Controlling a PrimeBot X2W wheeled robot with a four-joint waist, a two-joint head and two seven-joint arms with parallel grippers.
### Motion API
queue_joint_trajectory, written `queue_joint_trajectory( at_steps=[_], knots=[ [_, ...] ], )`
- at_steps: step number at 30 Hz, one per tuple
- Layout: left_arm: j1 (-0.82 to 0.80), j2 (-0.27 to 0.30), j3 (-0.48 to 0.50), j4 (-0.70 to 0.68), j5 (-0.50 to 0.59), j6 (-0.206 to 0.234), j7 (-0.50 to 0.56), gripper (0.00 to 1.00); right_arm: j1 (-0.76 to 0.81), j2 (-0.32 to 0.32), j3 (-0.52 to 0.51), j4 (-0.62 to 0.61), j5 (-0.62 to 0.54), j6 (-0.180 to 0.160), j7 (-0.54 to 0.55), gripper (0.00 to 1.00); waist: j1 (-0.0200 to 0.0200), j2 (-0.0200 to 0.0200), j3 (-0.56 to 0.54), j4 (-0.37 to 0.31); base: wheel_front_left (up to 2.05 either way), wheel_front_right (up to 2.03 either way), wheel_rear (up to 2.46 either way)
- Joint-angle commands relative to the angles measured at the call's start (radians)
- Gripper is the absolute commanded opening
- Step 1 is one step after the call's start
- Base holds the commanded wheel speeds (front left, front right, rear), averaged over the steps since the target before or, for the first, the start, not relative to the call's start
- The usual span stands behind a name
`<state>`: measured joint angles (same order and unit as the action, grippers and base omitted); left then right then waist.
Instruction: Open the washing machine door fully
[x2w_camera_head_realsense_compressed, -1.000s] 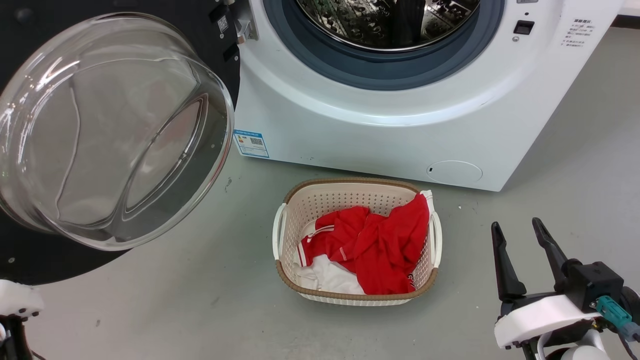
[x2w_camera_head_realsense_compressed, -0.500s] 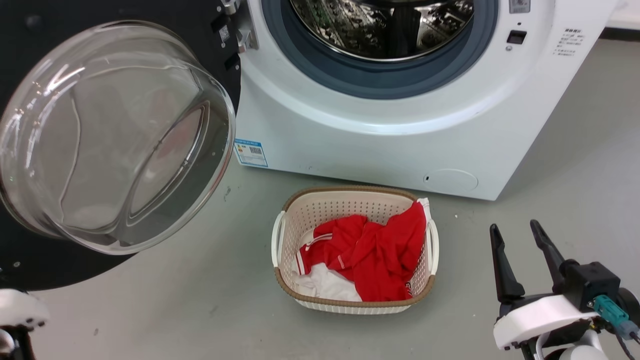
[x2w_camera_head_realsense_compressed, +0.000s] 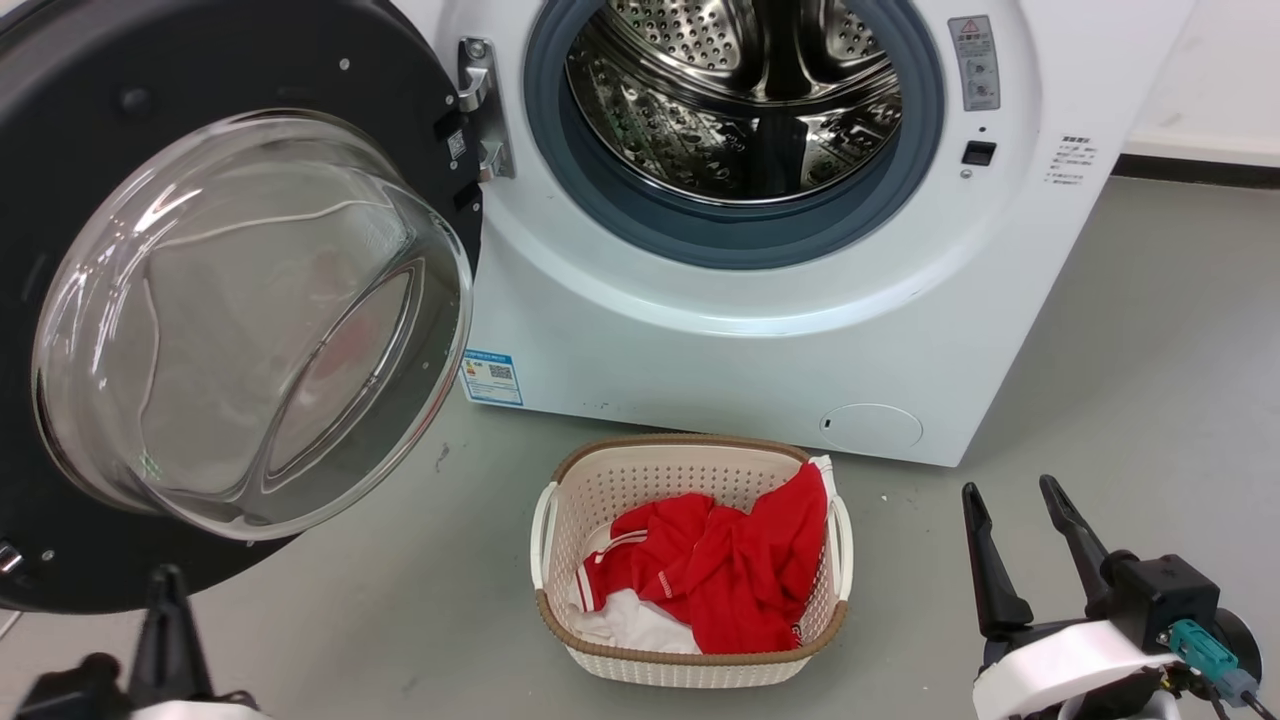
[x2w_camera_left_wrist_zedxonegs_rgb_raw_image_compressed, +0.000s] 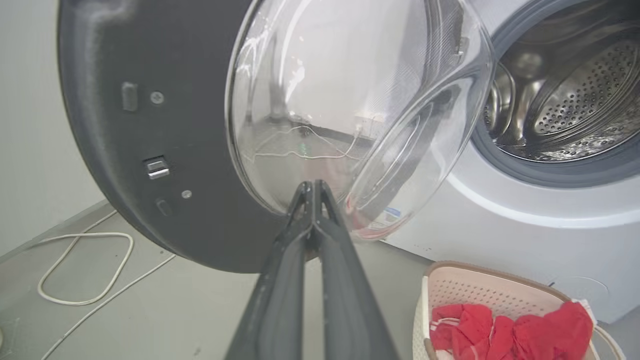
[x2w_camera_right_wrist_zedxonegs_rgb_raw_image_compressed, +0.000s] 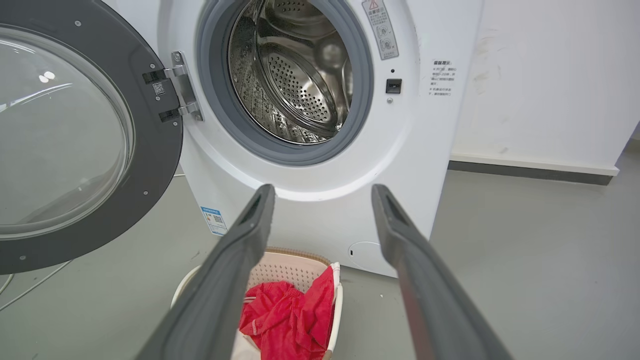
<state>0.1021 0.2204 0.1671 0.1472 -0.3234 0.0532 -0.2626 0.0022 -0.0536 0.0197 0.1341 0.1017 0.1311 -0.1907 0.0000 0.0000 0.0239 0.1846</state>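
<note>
— Where is the door?
— Swung wide, left of the washing machine opening. My left gripper, pinched together and empty, faces the door; my right gripper, fingers apart, hangs before the washing machine.

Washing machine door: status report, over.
Left pincer shut, empty; right pincer open, empty. Washing machine door stands wide open. Laundry basket in front, clear of door.
</note>
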Motion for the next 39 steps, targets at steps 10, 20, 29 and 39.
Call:
queue_joint_trajectory(
  at_steps=[10,20,29,39],
  knots=[
    [-0.013,-0.068,-0.177,-0.033,0.074,-0.047,-0.001,0.15,0.018,0.004,-0.009,-0.016,-0.014,-0.001,0.002,1.00,0.0000,0.0000,-0.014,-0.066,0.00,0.00,0.00],
    [-0.105,-0.068,-0.223,0.006,0.101,-0.064,-0.003,1.00,0.011,0.004,-0.025,-0.033,-0.016,-0.001,0.004,1.00,0.0000,0.0000,-0.016,-0.145,0.00,0.00,0.00],
    [-0.121,-0.057,-0.198,0.000,0.121,-0.044,-0.003,1.00,0.029,0.004,-0.018,-0.041,-0.015,-0.001,0.006,1.00,0.0000,0.0000,-0.023,-0.196,0.00,0.00,0.00],
    [-0.099,-0.065,-0.186,0.004,0.130,-0.047,-0.003,1.00,0.037,0.005,-0.001,-0.051,-0.017,-0.001,0.012,1.00,0.0000,0.0000,-0.033,-0.191,0.00,0.00,0.00]
  ],
)
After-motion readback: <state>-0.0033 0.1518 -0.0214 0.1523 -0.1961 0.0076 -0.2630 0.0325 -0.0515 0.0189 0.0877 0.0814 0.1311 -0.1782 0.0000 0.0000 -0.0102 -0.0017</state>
